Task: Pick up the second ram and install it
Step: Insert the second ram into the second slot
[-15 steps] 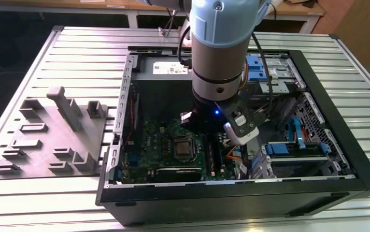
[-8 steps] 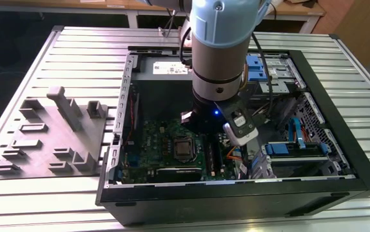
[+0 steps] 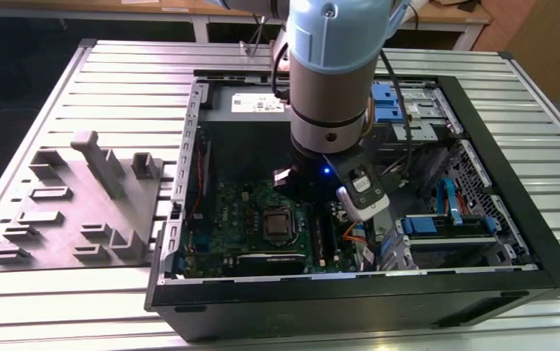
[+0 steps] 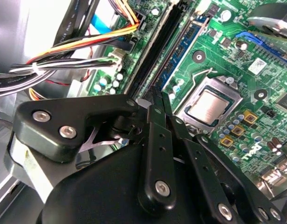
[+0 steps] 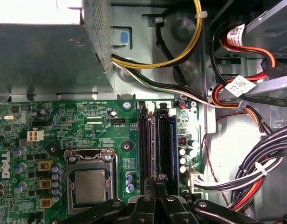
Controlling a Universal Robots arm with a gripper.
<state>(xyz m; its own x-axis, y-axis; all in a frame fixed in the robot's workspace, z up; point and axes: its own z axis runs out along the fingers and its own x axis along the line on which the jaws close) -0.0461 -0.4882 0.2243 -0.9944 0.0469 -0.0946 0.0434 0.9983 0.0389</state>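
The second ram (image 5: pixel 165 144) is a dark narrow stick standing on edge in the memory slots beside the processor, also seen in the second wrist view (image 4: pixel 167 44). My gripper (image 5: pixel 156 181) is low inside the computer case, right at the stick's near end. Its black fingers (image 4: pixel 155 121) are drawn together on the thin edge of the stick. Another black slot (image 5: pixel 146 144) runs parallel on the processor side. In the exterior view the arm (image 3: pixel 329 88) reaches straight down over the motherboard (image 3: pixel 251 219).
The open computer case (image 3: pixel 358 292) lies on a slatted metal table. A grey moulded tray (image 3: pixel 75 212) with an upright slab sits at the exterior view's left. The processor socket (image 5: pixel 90 186), cable bundles (image 5: pixel 255 172) and a metal power-supply box (image 5: pixel 45 60) crowd around the slots.
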